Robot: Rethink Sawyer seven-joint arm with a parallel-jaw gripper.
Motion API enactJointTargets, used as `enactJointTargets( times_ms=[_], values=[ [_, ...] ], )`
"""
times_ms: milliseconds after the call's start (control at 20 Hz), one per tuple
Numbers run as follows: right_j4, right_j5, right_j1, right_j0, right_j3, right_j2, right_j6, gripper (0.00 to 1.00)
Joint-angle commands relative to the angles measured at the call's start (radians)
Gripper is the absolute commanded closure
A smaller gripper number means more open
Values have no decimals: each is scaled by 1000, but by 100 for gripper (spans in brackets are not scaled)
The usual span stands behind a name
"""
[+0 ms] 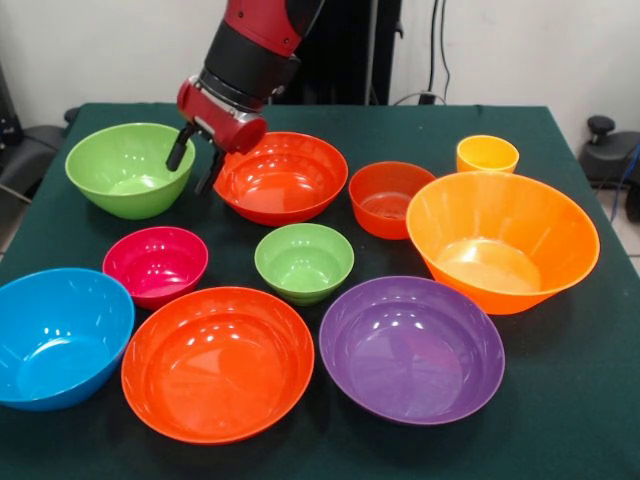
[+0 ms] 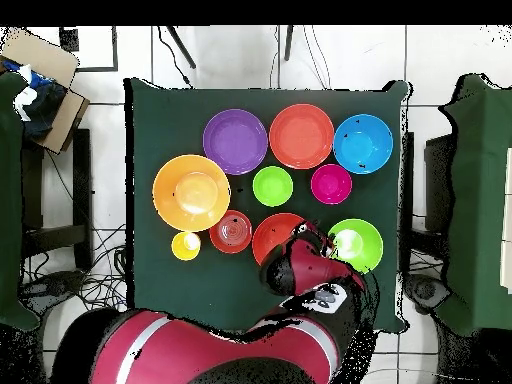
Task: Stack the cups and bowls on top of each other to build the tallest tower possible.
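My gripper (image 1: 195,160) is open and hangs low between the large lime green bowl (image 1: 130,168) and a red-orange bowl (image 1: 283,175). One finger (image 1: 178,150) is at the green bowl's rim, and nothing is held. A yellow cup (image 1: 487,154) stands upright at the back right, beside a small red-orange bowl (image 1: 390,198) and the large orange bowl (image 1: 502,238). Nearer the front sit magenta (image 1: 155,263), small green (image 1: 303,261), blue (image 1: 55,335), wide red-orange (image 1: 217,360) and purple (image 1: 411,347) bowls. No tower shows; each bowl sits alone. In the overhead view the arm (image 2: 300,270) hides the gripper.
The dark green tablecloth (image 1: 590,400) has bare room at the front right corner and along the back edge. In the overhead view a cardboard box (image 2: 45,80) and chairs stand off the table's sides.
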Motion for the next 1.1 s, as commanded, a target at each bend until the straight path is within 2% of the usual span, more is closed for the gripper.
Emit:
enactJointTargets(
  times_ms=[50,750,1100],
  values=[
    [-6,-90,45,-31,-69,86,74,0],
    [-12,-156,82,-50,-67,90,59,0],
    [10,-209,135,-49,-70,97,78,0]
  ],
)
